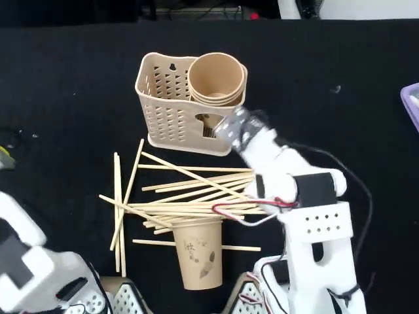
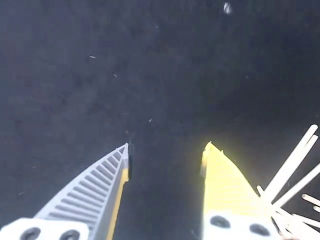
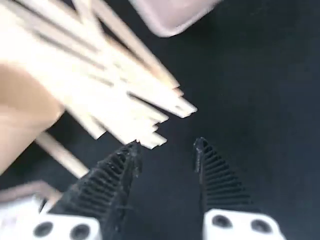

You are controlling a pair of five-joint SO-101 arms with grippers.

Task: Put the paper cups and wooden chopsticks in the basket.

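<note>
Pale wooden chopsticks (image 1: 190, 196) lie strewn in a loose crisscross heap on the black table (image 1: 78, 78), just in front of the cream perforated basket (image 1: 171, 108). Most run roughly side to side, with a few crossing them at one end. Nested paper cups (image 1: 217, 77) sit in one end of the basket, their brown rims above its wall, so that part of the job looks done. One loose paper cup (image 1: 198, 256) rests at the near edge of the heap, over a couple of sticks; whether it stands or lies tipped I cannot tell. The right gripper (image 3: 165, 150) hangs with its black ribbed jaws apart and empty, the ends of the chopstick bundle just ahead of them and a corner of the basket beyond. In my judgement it is passing over there on its way to the loose paper cup. The left gripper (image 2: 165, 150) is parted too, holding nothing, over bare black table with a few stick ends off to one side. It is on the move, probably in toward the chopsticks. The sticks look thin, light and smooth, likely to slide or fan out if pinched off-centre.
</note>
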